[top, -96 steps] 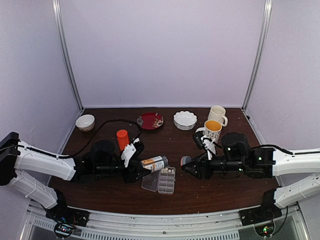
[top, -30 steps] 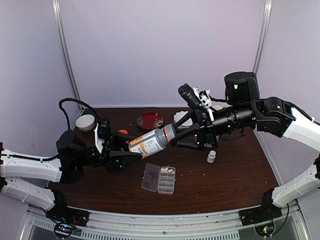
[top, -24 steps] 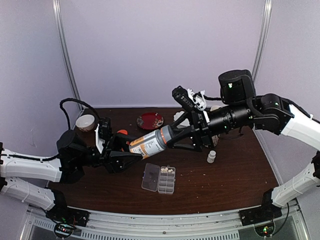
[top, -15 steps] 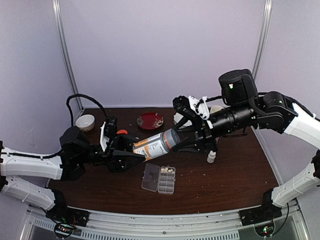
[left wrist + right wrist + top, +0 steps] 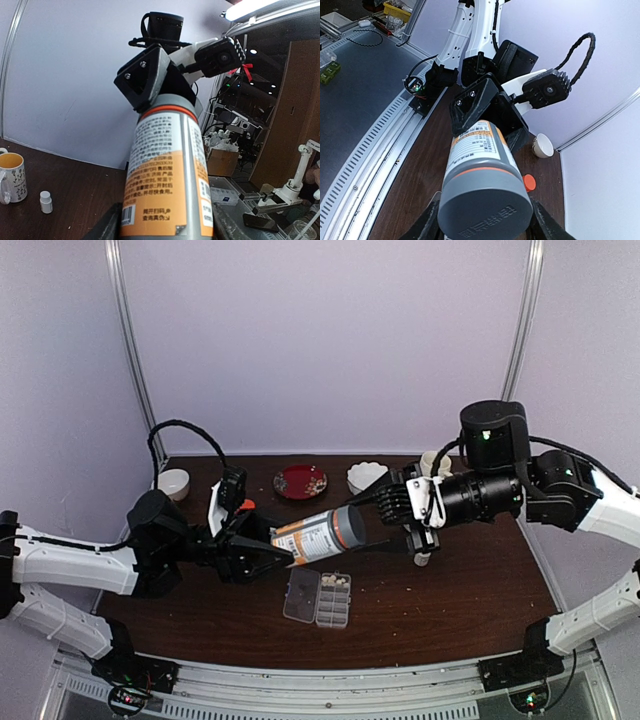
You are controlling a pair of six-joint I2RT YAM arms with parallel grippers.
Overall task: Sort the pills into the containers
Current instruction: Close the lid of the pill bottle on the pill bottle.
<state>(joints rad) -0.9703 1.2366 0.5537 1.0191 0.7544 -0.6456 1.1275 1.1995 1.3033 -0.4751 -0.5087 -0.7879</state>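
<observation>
The left claw [image 5: 275,552] is partly open and grips the bottom of a bottle [image 5: 318,537]. The right claw [image 5: 368,527] is about half open and grips the grey cap [image 5: 485,212] at the other end. The bottle lies on its side in the air between the two claws.

The pill box [image 5: 330,612] lies on the table [image 5: 470,610] below the bottle, not touching it. Its lid is open to the left. A few pills [image 5: 336,583] sit in the back cells; I cannot tell how many.

There is bare table in front of the box and to its right. A small white bottle [image 5: 422,558] stands under the right claw. A red plate [image 5: 301,481] and a bowl [image 5: 368,476] sit by the back edge.
</observation>
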